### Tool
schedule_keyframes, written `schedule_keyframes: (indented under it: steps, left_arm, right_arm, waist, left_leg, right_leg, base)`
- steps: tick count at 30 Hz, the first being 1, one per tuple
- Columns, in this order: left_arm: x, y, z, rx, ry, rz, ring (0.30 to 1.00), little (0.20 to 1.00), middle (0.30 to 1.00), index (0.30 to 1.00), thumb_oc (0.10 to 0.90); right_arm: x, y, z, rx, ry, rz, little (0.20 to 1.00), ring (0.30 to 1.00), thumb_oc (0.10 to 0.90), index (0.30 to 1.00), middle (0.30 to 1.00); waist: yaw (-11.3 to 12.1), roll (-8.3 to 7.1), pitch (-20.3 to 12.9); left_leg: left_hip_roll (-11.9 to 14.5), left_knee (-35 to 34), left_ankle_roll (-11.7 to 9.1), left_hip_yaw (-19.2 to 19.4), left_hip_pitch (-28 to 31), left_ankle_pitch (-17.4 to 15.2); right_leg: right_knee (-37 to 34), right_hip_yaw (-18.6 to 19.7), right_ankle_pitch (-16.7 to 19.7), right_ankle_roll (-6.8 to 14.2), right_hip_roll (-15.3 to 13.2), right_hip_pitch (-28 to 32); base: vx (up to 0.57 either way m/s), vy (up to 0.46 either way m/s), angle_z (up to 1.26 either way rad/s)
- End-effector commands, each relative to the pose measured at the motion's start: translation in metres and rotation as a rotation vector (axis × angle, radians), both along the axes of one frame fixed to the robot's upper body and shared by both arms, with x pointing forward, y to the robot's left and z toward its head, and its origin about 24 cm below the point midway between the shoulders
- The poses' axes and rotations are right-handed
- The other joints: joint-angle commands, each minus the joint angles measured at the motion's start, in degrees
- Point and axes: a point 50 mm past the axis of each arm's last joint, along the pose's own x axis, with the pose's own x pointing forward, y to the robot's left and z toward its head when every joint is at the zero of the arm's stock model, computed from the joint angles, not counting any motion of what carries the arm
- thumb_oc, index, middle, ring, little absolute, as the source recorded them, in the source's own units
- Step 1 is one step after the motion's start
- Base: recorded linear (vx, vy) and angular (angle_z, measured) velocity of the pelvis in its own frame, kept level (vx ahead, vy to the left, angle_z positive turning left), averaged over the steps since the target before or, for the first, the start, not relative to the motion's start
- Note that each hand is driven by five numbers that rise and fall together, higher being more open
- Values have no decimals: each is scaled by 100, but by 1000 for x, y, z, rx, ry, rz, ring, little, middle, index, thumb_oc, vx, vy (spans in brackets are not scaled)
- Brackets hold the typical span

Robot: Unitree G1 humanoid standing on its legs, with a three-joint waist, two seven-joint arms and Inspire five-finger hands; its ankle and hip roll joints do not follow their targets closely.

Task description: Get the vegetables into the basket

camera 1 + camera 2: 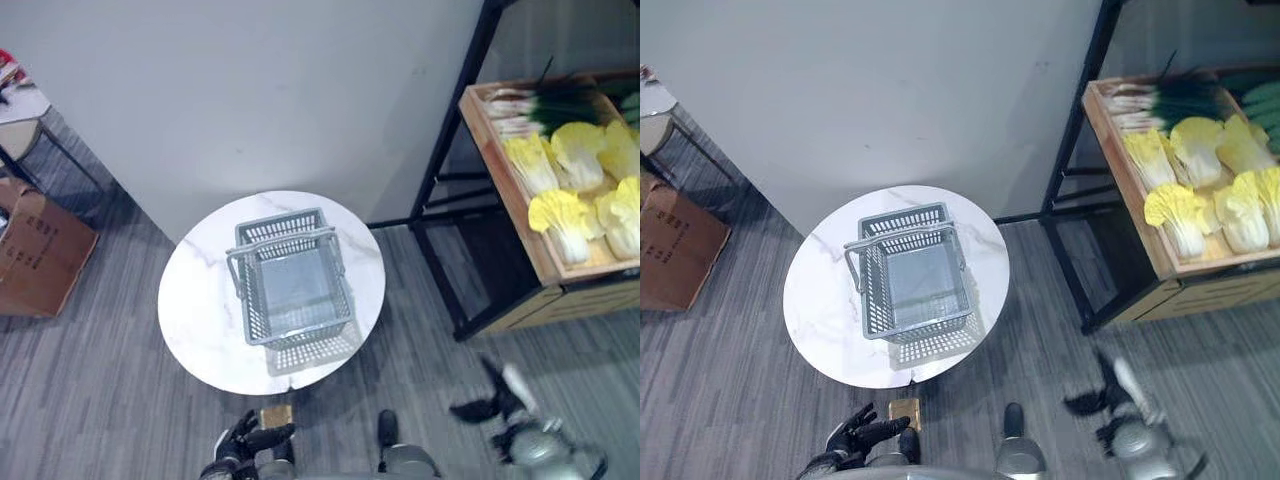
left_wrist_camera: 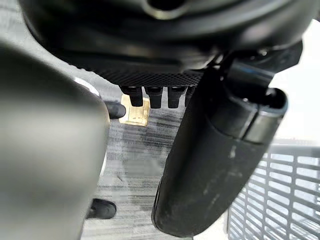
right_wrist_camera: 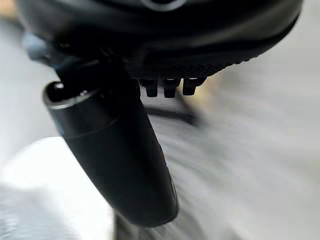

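An empty grey wire basket point(image 1: 292, 288) stands on a round white marble table point(image 1: 200, 310), handles up. Yellow-white cabbages point(image 1: 565, 215) and green onions point(image 1: 545, 105) lie in a wooden crate point(image 1: 500, 170) on a black shelf at the right. My left hand point(image 1: 862, 434) hangs in front of the table's front edge, a little higher than its top, fingers straight and spread, holding nothing. My right hand point(image 1: 500, 400) is at the right, over the floor in front of the shelf, fingers spread and empty. In the wrist views the left thumb point(image 2: 215, 165) and the right thumb point(image 3: 120, 155) stand straight out.
The black shelf frame point(image 1: 445, 160) stands between the table and the crate. A brown cardboard box point(image 1: 35, 250) sits on the floor at the left, with a small table point(image 1: 20, 110) behind it. A white wall runs behind the round table.
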Motion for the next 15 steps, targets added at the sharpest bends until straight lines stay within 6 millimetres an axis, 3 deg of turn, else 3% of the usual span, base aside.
schedule_keyframes:
  steps: [1,2,3,9,15]
  left_arm:
    - [13,16,5,124,-14,-34,1000,1000,1000,1000,900]
    - [16,18,6,152,-16,-29,1000,1000,1000,1000,900]
    - [16,20,6,174,-12,-17,1000,1000,1000,1000,900]
    - [17,20,6,191,-10,-32,1000,1000,1000,1000,900]
    - [19,21,8,220,-16,-57,1000,1000,1000,1000,900]
  right_arm:
    - [57,49,52,28,-265,263,1000,1000,900,1000,1000]
    - [62,59,65,34,-306,317,1000,1000,900,1000,1000]
    - [67,82,90,50,-405,438,1000,1000,900,1000,1000]
    - [79,151,162,10,-682,792,1000,1000,900,1000,1000]
    - [92,212,188,72,-734,983,1000,1000,900,1000,1000]
  waist:
    - [142,-576,62]
    - [176,-587,45]
    - [223,-591,52]
    - [539,-587,-15]
    - [849,-585,-38]
  left_leg:
    - [-100,40,85,207,299,-590]
    - [-108,40,85,206,301,-598]
    - [-110,40,86,196,343,-618]
    - [-183,40,119,61,359,-641]
    - [-211,40,112,-54,365,-636]
  right_leg:
    - [0,-76,-148,241,-354,187]
    - [0,-83,-153,250,-365,192]
    - [0,-100,-166,260,-369,229]
    - [0,-233,-225,272,-427,351]
    - [0,-340,-278,246,-446,467]
  base:
    - [14,54,-16]
    - [19,32,-10]
    - [0,0,0]
    - [21,13,8]
    - [15,6,18]
